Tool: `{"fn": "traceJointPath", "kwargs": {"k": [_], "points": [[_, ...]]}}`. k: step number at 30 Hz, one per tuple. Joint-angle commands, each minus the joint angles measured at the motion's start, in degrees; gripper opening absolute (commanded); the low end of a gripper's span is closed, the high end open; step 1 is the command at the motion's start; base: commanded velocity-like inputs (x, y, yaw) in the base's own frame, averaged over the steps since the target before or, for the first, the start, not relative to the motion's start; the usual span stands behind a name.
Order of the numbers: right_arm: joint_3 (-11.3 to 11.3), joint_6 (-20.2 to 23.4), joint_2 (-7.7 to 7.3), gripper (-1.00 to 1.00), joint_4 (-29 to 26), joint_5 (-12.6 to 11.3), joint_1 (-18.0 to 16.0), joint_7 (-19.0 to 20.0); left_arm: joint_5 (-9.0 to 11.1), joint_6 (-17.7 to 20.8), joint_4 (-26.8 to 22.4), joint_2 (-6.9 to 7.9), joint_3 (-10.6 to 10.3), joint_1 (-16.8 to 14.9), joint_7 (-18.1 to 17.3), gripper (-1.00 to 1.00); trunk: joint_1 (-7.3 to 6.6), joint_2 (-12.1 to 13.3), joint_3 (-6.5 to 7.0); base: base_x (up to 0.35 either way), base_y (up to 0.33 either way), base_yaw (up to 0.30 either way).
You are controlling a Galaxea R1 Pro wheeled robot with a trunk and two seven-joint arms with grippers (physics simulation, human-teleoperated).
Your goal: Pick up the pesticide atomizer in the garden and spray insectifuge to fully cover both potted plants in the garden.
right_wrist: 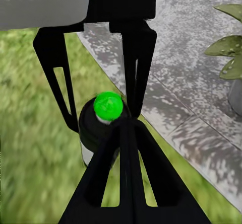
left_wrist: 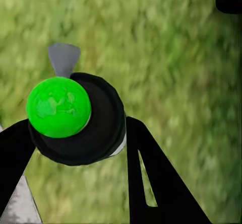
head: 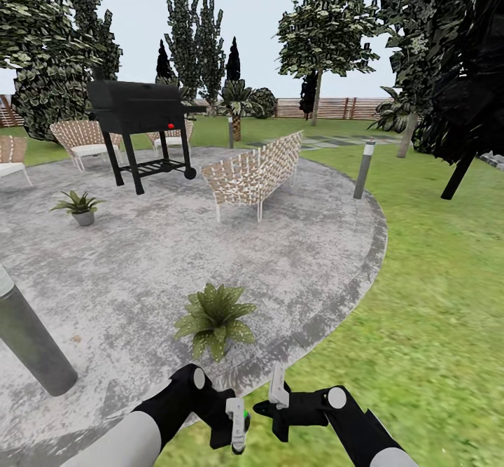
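My left gripper (head: pixel 236 425) is shut on the pesticide atomizer (head: pixel 242 426), a small dark bottle with a bright green top (left_wrist: pixel 58 106), held low over the lawn by the patio edge. My right gripper (head: pixel 270 405) hovers just beside it with its fingers together and nothing in them; in the right wrist view its tip (right_wrist: pixel 122 128) sits right against the atomizer (right_wrist: pixel 103 114). One potted plant (head: pixel 213 320) stands on the stone patio just ahead of both grippers, and its leaves (right_wrist: pixel 228 47) show close by. The other potted plant (head: pixel 79 204) sits far left on the patio.
The round grey patio (head: pixel 294 257) curves ahead, with lawn (head: pixel 434 299) to the right. On it stand a black grill (head: pixel 140 113), a wicker bench (head: pixel 255 173) and wicker chairs (head: pixel 84 138). A grey post (head: pixel 28 341) rises near left; a bollard (head: pixel 364 167) stands far right.
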Motion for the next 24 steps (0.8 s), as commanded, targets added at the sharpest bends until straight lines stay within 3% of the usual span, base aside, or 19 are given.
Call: {"fn": "traceJointPath", "kwargs": {"k": [1,3,5,24], "points": [[-0.1,-0.3,0.02,-1.0,-0.1,0.5,0.0,0.0,1.5,-0.8,-0.1,0.1,-0.1,0.0,-0.2,-1.0,-0.01,0.0,-0.05,0.0,0.0,0.0],[-0.1,-0.3,0.02,-1.0,0.0,0.5,0.0,0.0,3.5,-1.1,0.0,0.17,-0.4,0.0,-0.2,-1.0,-0.01,0.0,-0.05,0.0,0.0,0.0],[-0.1,-0.3,0.02,-1.0,0.0,0.5,0.0,0.0,4.1,-1.2,0.0,0.26,-0.4,0.0,-0.2,-1.0,-0.01,0.0,-0.05,0.0,0.0,0.0],[-0.2,-0.3,-0.37,-1.0,0.1,0.6,0.0,-0.1,4.4,-2.3,0.0,0.15,-0.1,0.0,-0.3,-1.0,-0.01,0.0,-0.05,0.0,0.0,0.0]]}}
